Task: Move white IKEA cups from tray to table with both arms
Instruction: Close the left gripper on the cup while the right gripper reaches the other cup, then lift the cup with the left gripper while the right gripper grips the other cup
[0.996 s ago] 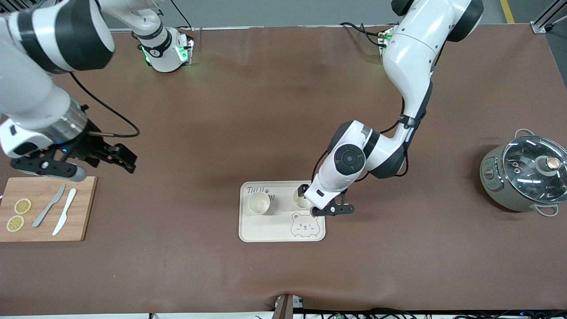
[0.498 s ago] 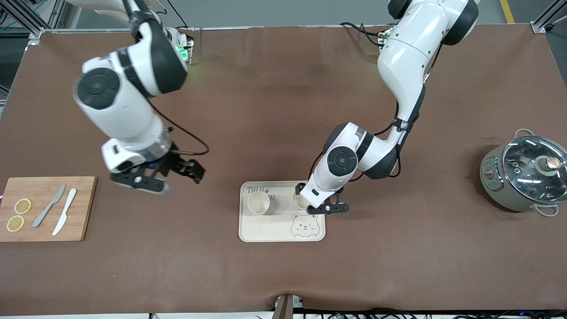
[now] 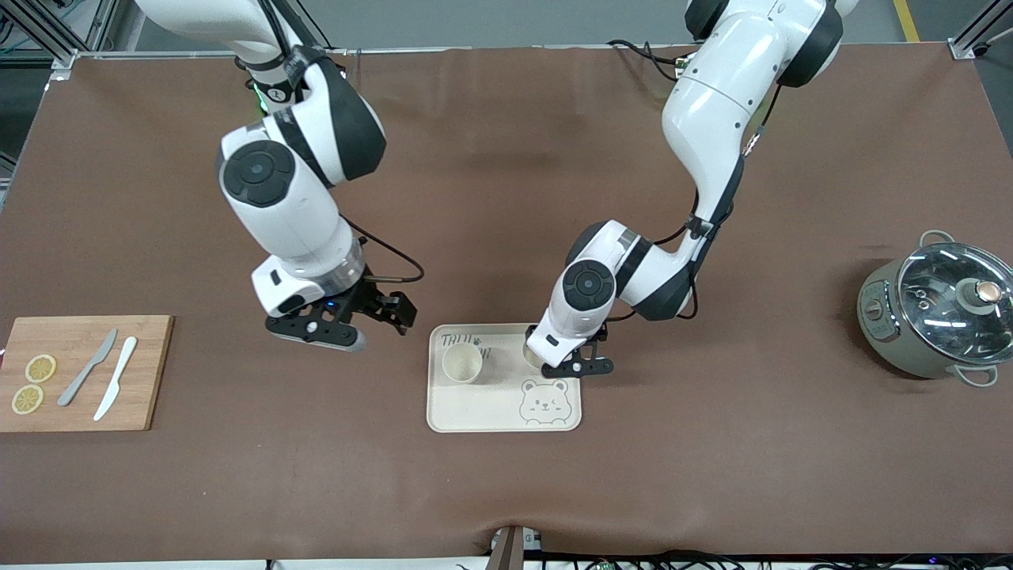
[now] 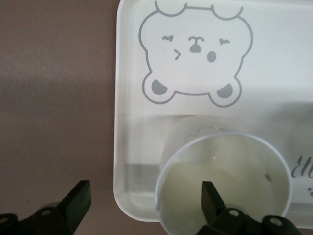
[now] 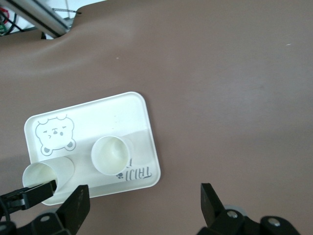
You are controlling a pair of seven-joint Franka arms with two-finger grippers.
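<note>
Cream-white cups: two plain handleless tumblers stood upright on the bear tray point(image 3: 491, 416), along its edge farther from the front camera.
First cup point(image 3: 462, 363): toward the right arm's end of the tray, beside the grey lettering; fully visible, empty.
Second cup point(image 4: 222, 183): toward the left arm's end, just above the bear drawing; in the front view mostly hidden under the left arm's wrist.
Left gripper point(image 4: 144, 198): low over the second cup, jaws spread wide; one finger inside the rim, the other outside over the mat beyond the tray's edge; no clamp on the wall seen.
Right gripper point(image 3: 340, 321): in the air over bare brown table mat, between cutting board and tray, jaws wide apart, holding nothing.
Tray: cream, rectangular, rounded corners, on the brown mat point(image 3: 506, 198).
Cutting board point(image 3: 150, 372): wooden, at the right arm's end; bore two lemon slices point(image 3: 33, 384), a grey knife point(image 3: 87, 367) and a white knife point(image 3: 115, 389).
Pot point(image 3: 938, 313): grey-green, glass lid, at the left arm's end, well apart from the tray.
</note>
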